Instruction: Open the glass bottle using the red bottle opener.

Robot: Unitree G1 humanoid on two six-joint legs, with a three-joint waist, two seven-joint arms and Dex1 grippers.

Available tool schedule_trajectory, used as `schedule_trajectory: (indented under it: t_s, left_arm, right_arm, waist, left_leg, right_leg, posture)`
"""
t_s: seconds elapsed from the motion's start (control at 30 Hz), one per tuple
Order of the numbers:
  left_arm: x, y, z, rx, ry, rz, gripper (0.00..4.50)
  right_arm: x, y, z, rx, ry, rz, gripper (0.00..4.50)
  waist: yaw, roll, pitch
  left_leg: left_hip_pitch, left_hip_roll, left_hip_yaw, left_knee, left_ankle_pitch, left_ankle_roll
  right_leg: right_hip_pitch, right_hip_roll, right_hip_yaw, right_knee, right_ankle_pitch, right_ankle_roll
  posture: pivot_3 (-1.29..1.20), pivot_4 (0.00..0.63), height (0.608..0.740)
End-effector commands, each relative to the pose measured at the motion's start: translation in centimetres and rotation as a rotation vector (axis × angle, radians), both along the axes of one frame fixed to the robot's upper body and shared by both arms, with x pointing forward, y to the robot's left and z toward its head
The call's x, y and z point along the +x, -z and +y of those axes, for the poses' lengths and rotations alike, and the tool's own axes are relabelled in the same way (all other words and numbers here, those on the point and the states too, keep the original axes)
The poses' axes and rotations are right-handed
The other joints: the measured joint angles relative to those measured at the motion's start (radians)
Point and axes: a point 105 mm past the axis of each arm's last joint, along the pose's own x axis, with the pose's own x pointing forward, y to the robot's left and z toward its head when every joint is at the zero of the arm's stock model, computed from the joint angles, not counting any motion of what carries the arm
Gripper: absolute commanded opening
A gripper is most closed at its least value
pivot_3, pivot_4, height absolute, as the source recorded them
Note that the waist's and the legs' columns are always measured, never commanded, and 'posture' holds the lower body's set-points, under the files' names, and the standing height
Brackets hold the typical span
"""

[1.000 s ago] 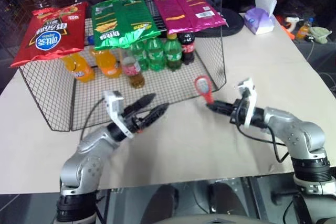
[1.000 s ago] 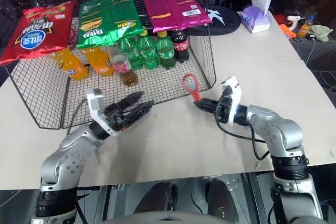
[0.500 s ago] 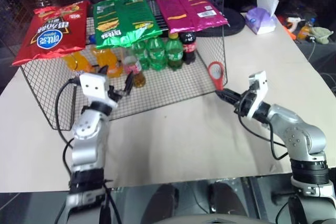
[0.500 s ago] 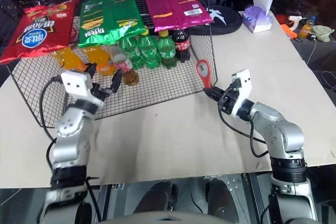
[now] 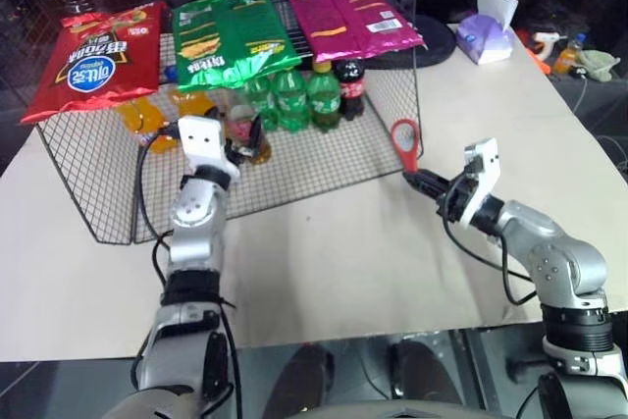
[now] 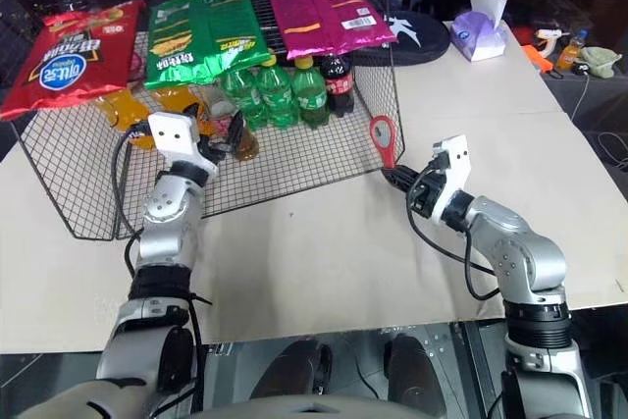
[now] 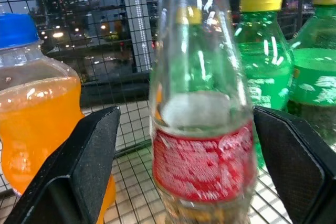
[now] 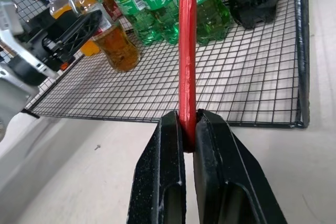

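Note:
The glass bottle (image 7: 202, 129), clear with amber liquid and a red-and-white label, stands upright on the wire rack's floor (image 5: 324, 159) among the soda bottles. My left gripper (image 5: 243, 140) has reached into the rack and is open. Its two fingers (image 7: 79, 171) stand one on each side of the bottle, apart from the glass. My right gripper (image 8: 189, 129) hovers over the table in front of the rack's right corner, shut on the handle of the red bottle opener (image 5: 404, 142). The opener's ring head points up.
Orange soda bottles (image 7: 37, 119) stand on one side of the glass bottle, green bottles (image 5: 294, 95) and a dark cola bottle (image 5: 350, 85) on the other. Chip bags (image 5: 231, 36) lie on the rack's top. A tissue box (image 5: 488, 36) sits at the back right.
My left arm has swung forward into the rack, and its open fingers now flank the glass bottle. The right gripper has shifted a little with the opener.

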Motion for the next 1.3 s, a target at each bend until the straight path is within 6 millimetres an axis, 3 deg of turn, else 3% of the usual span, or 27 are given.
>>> schedule_trajectory:
  t_s: [0.03, 0.1, 0.2, 0.27, 0.3, 0.53, 0.83, 0.97, 1.17, 1.3]
  left_arm:
    - [0.4, -1.8, 0.2, -0.003, 0.021, -0.048, 4.13]
    - [0.5, -1.6, -0.3, -0.001, 0.056, -0.037, 4.13]
    - [0.6, -1.2, -0.5, -0.016, 0.071, -0.017, 3.33]
    - [0.6, -0.9, -0.5, -0.025, 0.073, -0.010, 2.45]
    - [0.6, -0.8, -0.5, -0.026, 0.075, -0.005, 2.34]
    - [-1.1, -1.4, -2.6, -0.025, 0.193, 0.001, 2.34]
    - [-7.6, -1.4, -6.9, -0.015, 0.503, 0.087, 2.34]
    - [-10.1, -0.2, -9.3, 0.084, 0.638, 0.162, 2.34]
    - [-11.1, 1.2, -10.6, 0.150, 0.687, 0.206, 2.34]
    - [-11.1, 1.5, -10.4, 0.135, 0.674, 0.196, 2.34]
  right_arm:
    - [-0.3, -1.3, 0.1, -0.003, 0.003, -0.068, 0.00]
    - [-0.3, -1.3, 0.0, -0.008, 0.005, -0.069, 0.00]
    - [-0.2, -1.3, -0.1, -0.012, 0.006, -0.073, 0.00]
    - [-0.2, -1.3, 0.0, -0.014, 0.007, -0.076, 0.00]
    - [-0.2, -1.3, 0.0, -0.014, 0.007, -0.077, 0.00]
    - [-0.1, -1.5, 0.1, -0.024, -0.005, -0.078, 0.00]
    - [0.3, -2.1, -0.1, -0.032, -0.001, -0.100, 0.00]
    - [0.5, -2.3, -0.1, -0.031, 0.003, -0.105, 0.00]
    - [0.6, -2.2, -0.1, -0.030, 0.005, -0.108, 0.00]
    - [0.6, -2.3, -0.2, -0.028, 0.012, -0.111, 0.00]
  waist:
    - [-0.001, 0.000, 0.000]
    - [-0.001, 0.000, 0.000]
    - [-0.003, 0.000, 0.000]
    - [-0.002, 0.000, 0.000]
    - [-0.003, 0.000, 0.000]
    - [-0.002, 0.000, 0.000]
    - [-0.003, 0.000, 0.000]
    - [0.001, 0.001, 0.000]
    - [0.003, 0.001, 0.000]
    - [0.003, 0.001, 0.000]
  left_leg:
    - [0.000, 0.000, 0.000, 0.000, 0.000, 0.000]
    - [0.000, 0.000, 0.000, 0.000, 0.000, 0.000]
    - [0.000, 0.000, 0.000, 0.000, 0.000, 0.000]
    - [0.000, 0.000, 0.000, 0.000, 0.000, 0.000]
    - [0.000, 0.000, 0.000, 0.000, 0.000, 0.000]
    - [0.000, 0.000, 0.000, 0.000, 0.000, 0.000]
    - [0.000, 0.001, 0.000, 0.000, 0.000, 0.000]
    - [0.000, 0.002, 0.000, 0.000, 0.000, 0.000]
    - [0.001, 0.001, 0.000, 0.000, 0.000, 0.000]
    - [0.001, 0.001, 0.000, 0.000, 0.000, 0.000]
  right_leg:
    - [0.000, 0.000, 0.000, 0.000, 0.000, 0.000]
    - [0.000, 0.000, 0.000, 0.000, 0.000, 0.000]
    - [0.000, 0.000, 0.000, 0.000, 0.000, 0.000]
    - [0.000, 0.000, 0.000, 0.000, 0.000, 0.000]
    - [0.000, 0.000, 0.000, 0.000, 0.000, 0.000]
    - [0.000, 0.000, 0.000, 0.000, 0.000, 0.000]
    - [0.000, -0.001, 0.001, 0.000, 0.000, 0.000]
    - [0.000, 0.000, 0.001, 0.000, 0.000, 0.000]
    - [0.001, 0.000, 0.001, 0.001, 0.000, 0.000]
    - [0.001, 0.000, 0.001, 0.000, 0.000, 0.000]
  posture:
    - [0.00, 0.150, 0.740]
    - [0.00, 0.150, 0.740]
    - [0.00, 0.150, 0.740]
    - [0.00, 0.150, 0.740]
    - [0.00, 0.150, 0.740]
    - [0.00, 0.150, 0.740]
    - [0.00, 0.150, 0.740]
    - [0.00, 0.150, 0.740]
    - [0.00, 0.150, 0.740]
    - [0.00, 0.150, 0.740]
